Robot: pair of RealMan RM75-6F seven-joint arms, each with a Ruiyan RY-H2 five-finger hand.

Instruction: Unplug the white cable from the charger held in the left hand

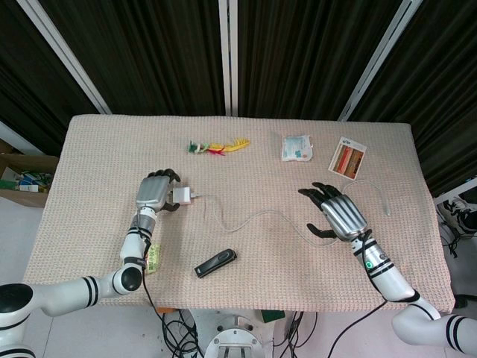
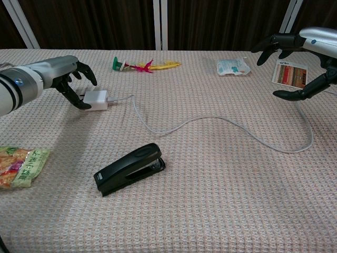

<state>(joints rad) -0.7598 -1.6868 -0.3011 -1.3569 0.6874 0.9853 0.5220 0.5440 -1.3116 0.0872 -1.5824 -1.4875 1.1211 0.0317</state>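
Observation:
A small white charger (image 1: 182, 196) (image 2: 96, 99) lies on the woven tablecloth at the left, with my left hand (image 1: 155, 192) (image 2: 63, 76) poised open around its outer end, not yet gripping it. The white cable (image 1: 257, 217) (image 2: 221, 119) is plugged into the charger's free end and snakes right across the table. It passes under my right hand (image 1: 337, 211) (image 2: 300, 52) and ends near the right edge. That hand hovers above the cable with fingers spread and nothing in it.
A black stapler (image 1: 215, 262) (image 2: 129, 168) lies near the front, and a snack packet (image 1: 152, 258) (image 2: 21, 166) at the front left. At the back are a feathered toy (image 1: 218, 146) (image 2: 142, 65), a white pouch (image 1: 297, 148) (image 2: 233, 66) and a printed card (image 1: 347, 158) (image 2: 289, 73).

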